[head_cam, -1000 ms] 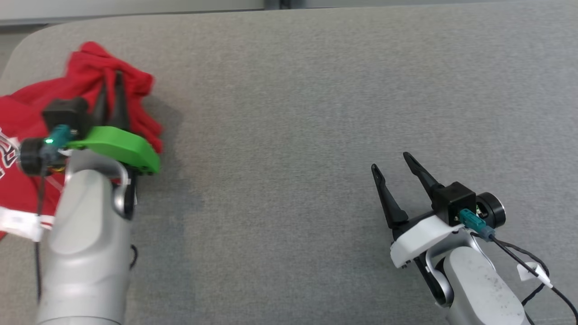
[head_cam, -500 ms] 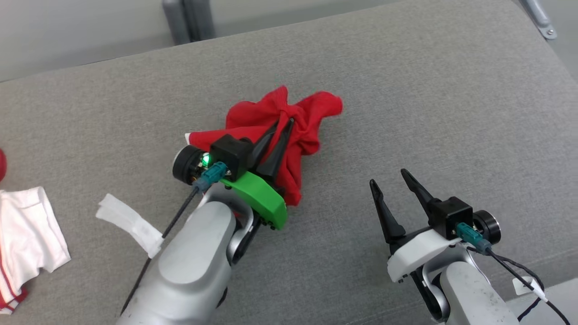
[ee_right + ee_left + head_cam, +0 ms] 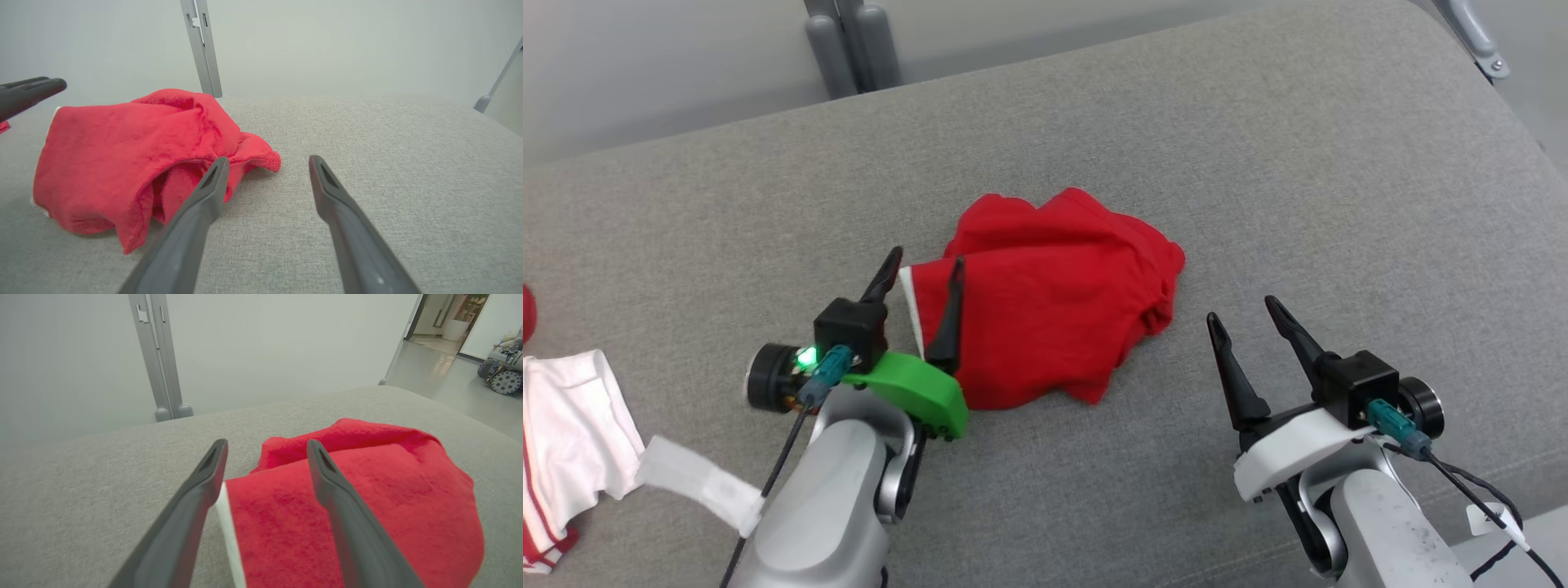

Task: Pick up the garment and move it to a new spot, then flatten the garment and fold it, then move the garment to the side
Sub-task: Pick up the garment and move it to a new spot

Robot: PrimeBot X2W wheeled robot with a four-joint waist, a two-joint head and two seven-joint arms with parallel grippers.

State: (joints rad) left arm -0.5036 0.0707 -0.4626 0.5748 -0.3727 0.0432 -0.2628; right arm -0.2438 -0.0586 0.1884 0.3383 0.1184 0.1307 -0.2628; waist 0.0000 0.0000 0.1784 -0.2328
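- Crumpled red fabric garment with one white-trimmed edge lies mid-frame on the grey fabric worktop.
- Your left pincer: fingers apart, straddling that trimmed edge, gripping nothing.
- Your right pincer: fingers apart, lower right of the frame, near the garment but not touching it.
- White cloth with red stripes lies at the left edge.

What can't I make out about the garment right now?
- Garment kind and layout: its own crumpled folds hide them, all views.
- Its near edge, left wrist view: behind left gripper fingers and cut off at the bottom.
- White cloth, head view: cut by left edge.
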